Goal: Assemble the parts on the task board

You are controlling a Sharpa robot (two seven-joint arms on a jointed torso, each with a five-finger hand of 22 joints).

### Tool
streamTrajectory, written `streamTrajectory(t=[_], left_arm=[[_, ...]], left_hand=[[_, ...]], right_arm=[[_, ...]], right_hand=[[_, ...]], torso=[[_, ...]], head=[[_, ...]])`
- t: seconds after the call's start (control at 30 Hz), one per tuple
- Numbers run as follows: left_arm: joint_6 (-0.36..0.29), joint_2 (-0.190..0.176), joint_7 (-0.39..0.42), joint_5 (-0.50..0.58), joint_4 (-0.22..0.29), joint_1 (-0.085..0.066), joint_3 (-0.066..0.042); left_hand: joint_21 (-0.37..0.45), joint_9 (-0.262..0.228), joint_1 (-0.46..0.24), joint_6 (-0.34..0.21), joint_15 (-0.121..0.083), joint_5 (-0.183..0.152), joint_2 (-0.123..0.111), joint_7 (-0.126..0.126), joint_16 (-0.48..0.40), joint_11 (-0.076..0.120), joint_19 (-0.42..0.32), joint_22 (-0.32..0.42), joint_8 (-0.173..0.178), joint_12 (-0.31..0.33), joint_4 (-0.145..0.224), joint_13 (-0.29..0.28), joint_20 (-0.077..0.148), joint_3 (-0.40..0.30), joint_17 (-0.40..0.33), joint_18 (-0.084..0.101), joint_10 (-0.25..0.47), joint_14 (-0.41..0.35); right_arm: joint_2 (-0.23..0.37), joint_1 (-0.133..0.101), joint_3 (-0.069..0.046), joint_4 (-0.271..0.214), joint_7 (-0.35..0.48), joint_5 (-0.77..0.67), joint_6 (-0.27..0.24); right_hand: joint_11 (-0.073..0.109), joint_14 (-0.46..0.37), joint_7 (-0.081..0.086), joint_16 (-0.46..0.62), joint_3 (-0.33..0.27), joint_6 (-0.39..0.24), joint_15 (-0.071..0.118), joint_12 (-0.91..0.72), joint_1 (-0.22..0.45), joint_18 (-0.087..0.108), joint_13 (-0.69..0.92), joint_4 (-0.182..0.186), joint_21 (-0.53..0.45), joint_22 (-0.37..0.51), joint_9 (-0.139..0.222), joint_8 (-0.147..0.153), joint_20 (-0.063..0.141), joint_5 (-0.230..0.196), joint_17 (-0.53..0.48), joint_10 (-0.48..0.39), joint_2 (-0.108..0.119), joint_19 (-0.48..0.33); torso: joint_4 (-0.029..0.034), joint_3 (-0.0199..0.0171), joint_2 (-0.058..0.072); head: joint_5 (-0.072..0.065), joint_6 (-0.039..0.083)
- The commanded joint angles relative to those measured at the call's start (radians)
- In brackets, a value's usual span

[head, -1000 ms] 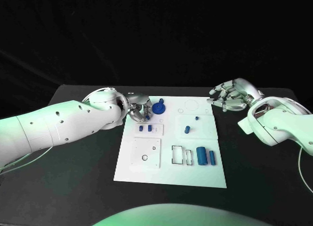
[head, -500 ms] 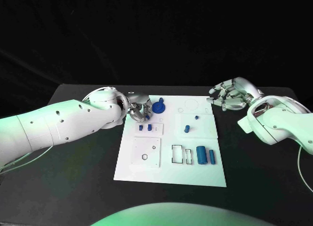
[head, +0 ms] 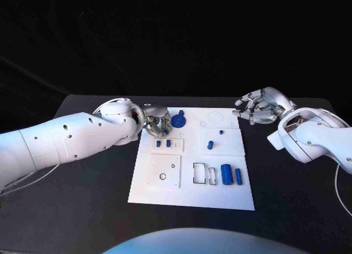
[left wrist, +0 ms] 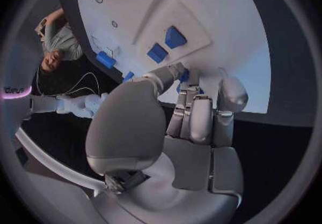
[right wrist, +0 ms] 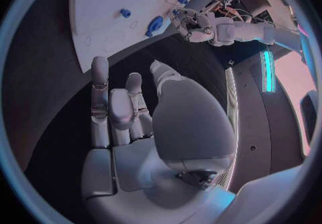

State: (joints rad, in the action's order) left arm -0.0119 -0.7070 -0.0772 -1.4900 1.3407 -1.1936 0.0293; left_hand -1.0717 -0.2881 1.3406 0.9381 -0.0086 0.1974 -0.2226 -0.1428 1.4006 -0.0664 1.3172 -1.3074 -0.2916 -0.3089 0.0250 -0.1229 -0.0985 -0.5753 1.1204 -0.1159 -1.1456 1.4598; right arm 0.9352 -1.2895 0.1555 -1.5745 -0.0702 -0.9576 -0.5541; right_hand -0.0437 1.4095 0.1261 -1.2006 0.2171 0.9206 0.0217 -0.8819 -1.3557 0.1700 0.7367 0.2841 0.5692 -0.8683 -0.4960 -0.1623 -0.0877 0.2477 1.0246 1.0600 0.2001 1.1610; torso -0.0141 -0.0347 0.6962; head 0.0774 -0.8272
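The far left corner of the white rectangular task board (head: 192, 197) is occupied by the left hand (head: 155, 123) beside an upright blue part (head: 178, 120). Bare black desk (head: 84, 206) is seen around the board; the right hand (head: 258, 108) hangs off its far right corner.

I see the black counter (head: 84, 201) spread beneath the work, with a dark backdrop (head: 176, 47) hanging behind its far edge. A lit teal strip (right wrist: 269, 71) glows off beside the counter.
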Motion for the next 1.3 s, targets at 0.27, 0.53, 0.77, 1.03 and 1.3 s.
streamTrajectory(t=[0.27, 0.53, 0.77, 1.03, 1.3], left_arm=[[0.017, 0.004, -0.008, -0.003, 0.0, 0.0, 0.0], [0.013, 0.003, -0.012, -0.003, 0.0, 0.0, 0.0], [0.013, 0.001, -0.024, -0.003, -0.001, 0.0, 0.0], [0.001, -0.003, -0.036, -0.005, -0.003, 0.0, 0.0], [-0.012, -0.01, -0.038, -0.009, -0.002, 0.001, 0.0]], left_hand=[[0.007, 0.004, -0.019, -0.015, 0.009, -0.001, -0.005, -0.002, 0.0, -0.006, -0.001, -0.072, 0.011, 0.012, 0.001, 0.003, -0.007, 0.003, -0.007, 0.009, 0.003, -0.005], [0.011, 0.005, -0.027, -0.017, 0.009, 0.004, -0.011, -0.001, -0.001, -0.006, -0.003, -0.071, 0.016, 0.017, 0.0, 0.003, -0.008, 0.008, -0.012, 0.008, 0.003, -0.008], [0.028, 0.014, -0.043, -0.05, 0.014, 0.012, -0.025, 0.003, -0.006, -0.013, -0.011, -0.067, 0.039, 0.036, -0.001, 0.004, -0.012, 0.018, -0.029, 0.006, 0.024, -0.018], [0.061, 0.026, -0.055, -0.098, 0.035, 0.032, -0.033, 0.014, -0.01, -0.037, -0.028, -0.059, 0.067, 0.072, -0.001, 0.011, -0.029, 0.044, -0.055, 0.002, 0.092, -0.037], [0.066, 0.027, -0.055, -0.1, 0.038, 0.034, -0.033, 0.011, -0.012, -0.04, -0.031, -0.058, 0.068, 0.075, 0.0, 0.012, -0.032, 0.05, -0.063, 0.001, 0.103, -0.041]], right_arm=[[-0.001, 0.001, 0.0, 0.001, 0.003, -0.012, 0.011], [-0.002, 0.002, 0.0, 0.002, 0.002, -0.012, 0.012], [-0.001, 0.002, 0.0, 0.002, 0.002, -0.012, 0.011], [-0.001, 0.003, 0.0, 0.003, 0.002, -0.013, 0.012], [0.0, 0.003, 0.0, 0.004, 0.001, -0.015, 0.015]], right_hand=[[-0.002, 0.001, 0.0, 0.005, 0.006, 0.009, 0.003, 0.002, 0.0, 0.013, 0.0, 0.002, -0.005, 0.001, -0.001, -0.005, 0.003, 0.003, 0.0, 0.003, 0.006, 0.008], [-0.002, 0.001, 0.0, 0.005, 0.006, 0.009, 0.003, 0.002, 0.0, 0.013, 0.0, 0.002, -0.005, 0.001, -0.001, -0.005, 0.003, 0.003, 0.0, 0.003, 0.006, 0.008], [-0.002, -0.001, 0.001, 0.013, 0.008, 0.007, 0.003, 0.012, 0.002, 0.013, -0.011, 0.003, -0.008, 0.004, -0.002, -0.004, 0.003, 0.003, -0.008, -0.005, 0.008, 0.009], [-0.002, -0.002, 0.001, 0.016, 0.008, 0.006, 0.002, 0.013, 0.002, 0.013, -0.013, 0.002, -0.01, 0.005, -0.002, -0.004, 0.003, 0.002, -0.01, -0.006, 0.009, 0.009], [-0.002, -0.002, 0.001, 0.016, 0.009, 0.006, 0.002, 0.014, 0.002, 0.013, -0.014, 0.002, -0.011, 0.006, -0.002, -0.004, 0.003, 0.002, -0.01, -0.007, 0.01, 0.009]], torso=[[0.0001, -0.0003, 0.0], [-0.001, 0.0, 0.0], [0.0003, 0.0001, 0.0], [0.0003, 0.0001, 0.0], [-0.0003, 0.0006, 0.0]], head=[[-0.001, -0.002], [0.0, -0.002], [-0.001, -0.002], [0.001, 0.0], [0.002, 0.001]])
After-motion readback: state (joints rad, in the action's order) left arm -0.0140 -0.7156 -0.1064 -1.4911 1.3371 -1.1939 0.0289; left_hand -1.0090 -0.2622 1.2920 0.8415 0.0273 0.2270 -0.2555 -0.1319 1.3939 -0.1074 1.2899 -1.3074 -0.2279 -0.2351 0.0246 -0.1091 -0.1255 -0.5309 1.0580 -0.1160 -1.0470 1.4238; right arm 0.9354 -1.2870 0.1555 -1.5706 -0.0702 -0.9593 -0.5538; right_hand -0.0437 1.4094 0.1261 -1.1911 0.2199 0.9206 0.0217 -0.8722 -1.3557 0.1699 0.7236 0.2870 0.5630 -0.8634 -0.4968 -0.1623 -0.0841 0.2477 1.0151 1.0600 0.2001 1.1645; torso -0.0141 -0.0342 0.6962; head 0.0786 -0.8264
